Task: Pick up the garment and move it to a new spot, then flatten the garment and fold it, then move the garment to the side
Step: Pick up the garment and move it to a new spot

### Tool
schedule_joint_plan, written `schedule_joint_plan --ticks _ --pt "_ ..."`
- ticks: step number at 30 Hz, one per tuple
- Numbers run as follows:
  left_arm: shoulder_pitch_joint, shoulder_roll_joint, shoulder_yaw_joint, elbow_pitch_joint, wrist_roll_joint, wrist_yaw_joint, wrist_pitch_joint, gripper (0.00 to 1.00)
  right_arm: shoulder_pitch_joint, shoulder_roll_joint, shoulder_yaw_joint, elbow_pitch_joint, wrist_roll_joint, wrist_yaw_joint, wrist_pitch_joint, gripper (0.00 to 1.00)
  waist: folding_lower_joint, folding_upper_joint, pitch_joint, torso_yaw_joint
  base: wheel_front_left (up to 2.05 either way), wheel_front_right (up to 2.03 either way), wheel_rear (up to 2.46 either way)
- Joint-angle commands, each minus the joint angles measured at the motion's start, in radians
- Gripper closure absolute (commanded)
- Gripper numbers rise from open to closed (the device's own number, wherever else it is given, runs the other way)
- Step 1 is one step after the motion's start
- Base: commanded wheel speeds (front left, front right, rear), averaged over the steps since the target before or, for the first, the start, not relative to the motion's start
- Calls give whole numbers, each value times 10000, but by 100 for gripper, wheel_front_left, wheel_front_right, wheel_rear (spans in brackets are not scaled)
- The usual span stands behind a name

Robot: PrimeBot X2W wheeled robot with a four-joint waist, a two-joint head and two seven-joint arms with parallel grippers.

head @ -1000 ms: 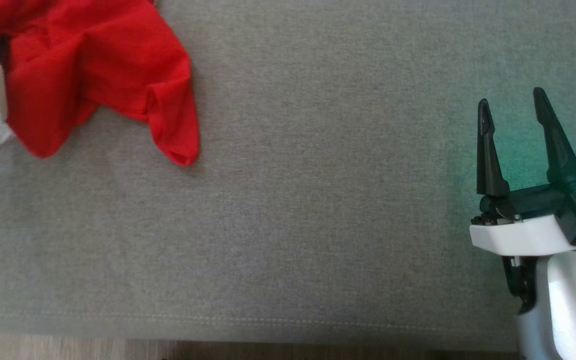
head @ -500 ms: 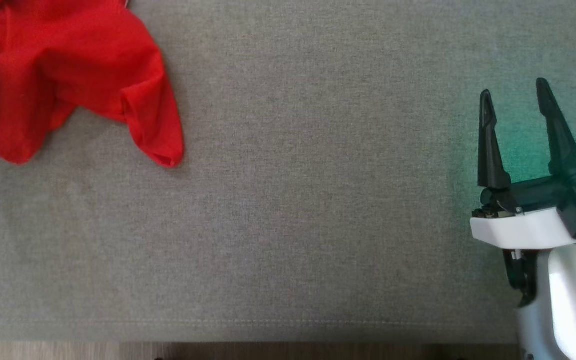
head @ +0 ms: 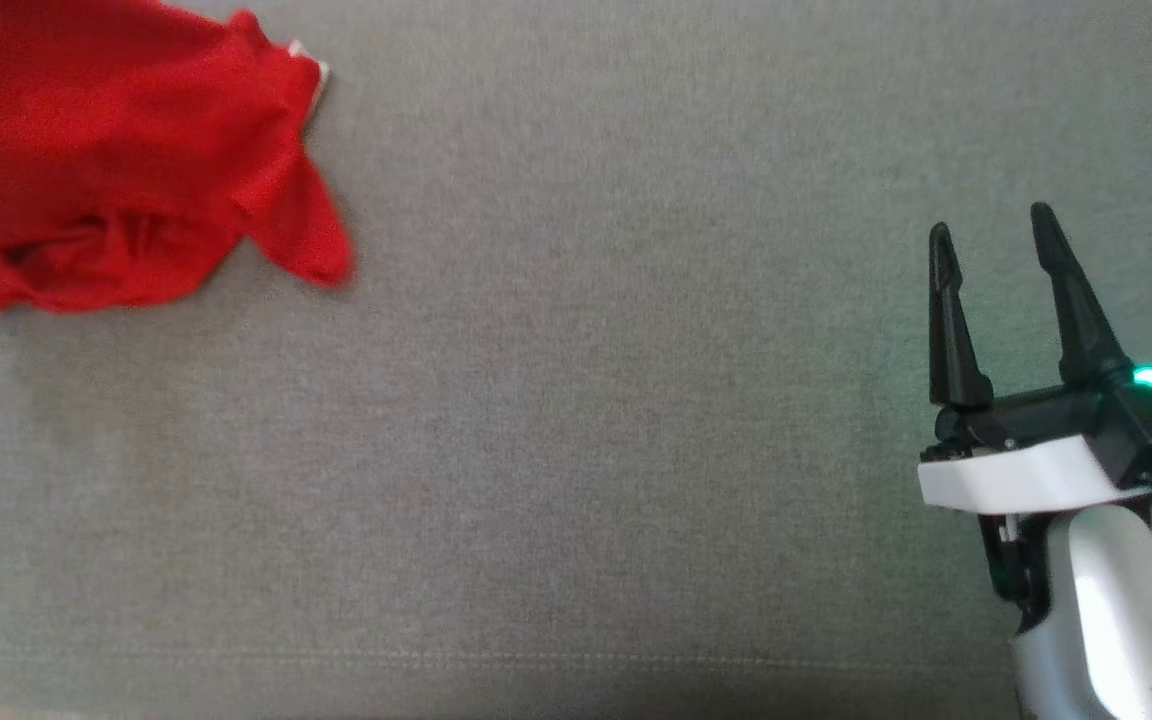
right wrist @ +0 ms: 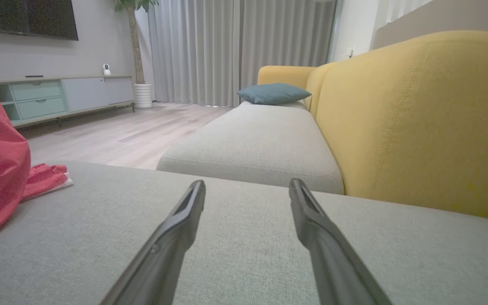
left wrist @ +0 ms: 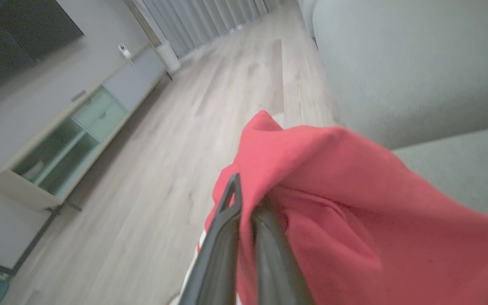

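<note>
One bunched red garment (head: 106, 150), corner pointing right, held by left gripper (left wrist: 248, 199) jaws; right gripper (head: 991, 225) jaws wide.

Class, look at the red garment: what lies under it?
The grey cushion lies beneath the red garment; the left gripper is shut on its fabric. Whatever the bunched cloth covers cannot be seen.

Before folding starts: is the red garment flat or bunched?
Bunched: the red garment drapes in folds from the shut left gripper, not flat on the cushion.
</note>
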Motion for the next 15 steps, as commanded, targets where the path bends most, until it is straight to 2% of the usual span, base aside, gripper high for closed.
schedule_joint_plan --ticks 1,8,15 --pt "-813 711 200 -494 168 240 -601 100 163 -49 234 -181 139 40 -178 0 -1 0 -690 51 0 0 0" --pt "-950 524 -51 -1110 461 593 -1804 100 358 -49 305 108 428 40 -249 0 -1 0 -1537 38 0 0 0" --pt "-645 -241 -565 -2080 478 358 -2087 100 430 -49 438 239 546 40 -284 0 -1 0 -2094 -259 0 0 0"
